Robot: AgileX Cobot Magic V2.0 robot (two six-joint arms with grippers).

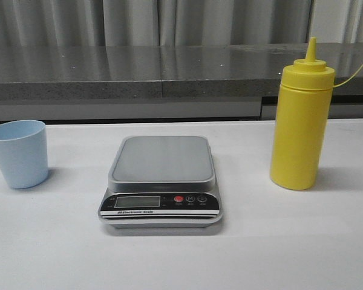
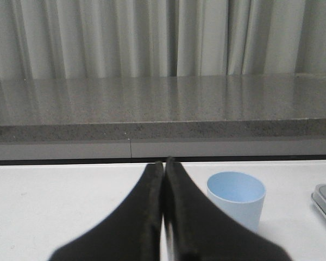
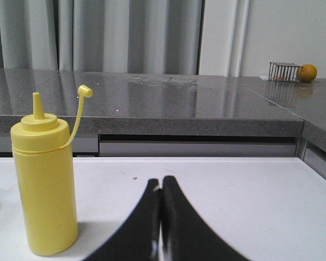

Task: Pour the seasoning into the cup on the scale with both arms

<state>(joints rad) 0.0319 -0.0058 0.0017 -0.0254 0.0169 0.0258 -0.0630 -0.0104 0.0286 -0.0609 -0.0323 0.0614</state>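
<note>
The yellow seasoning bottle (image 1: pixel 301 124) stands upright on the white table at the right; its nozzle cap hangs open on a strap in the right wrist view (image 3: pixel 45 185). The pale blue cup (image 1: pixel 19 153) stands upright at the far left, also in the left wrist view (image 2: pixel 236 197). The silver-grey scale (image 1: pixel 161 181) lies in the middle with a bare platform. Neither arm shows in the front view. My left gripper (image 2: pixel 163 163) is shut and empty, short of the cup. My right gripper (image 3: pixel 160 180) is shut and empty, short of the bottle.
A grey stone counter (image 1: pixel 169 72) with curtains behind runs along the table's far edge. An orange ball (image 3: pixel 308 73) and a small wire cage (image 3: pixel 284 71) sit on a side counter in the right wrist view.
</note>
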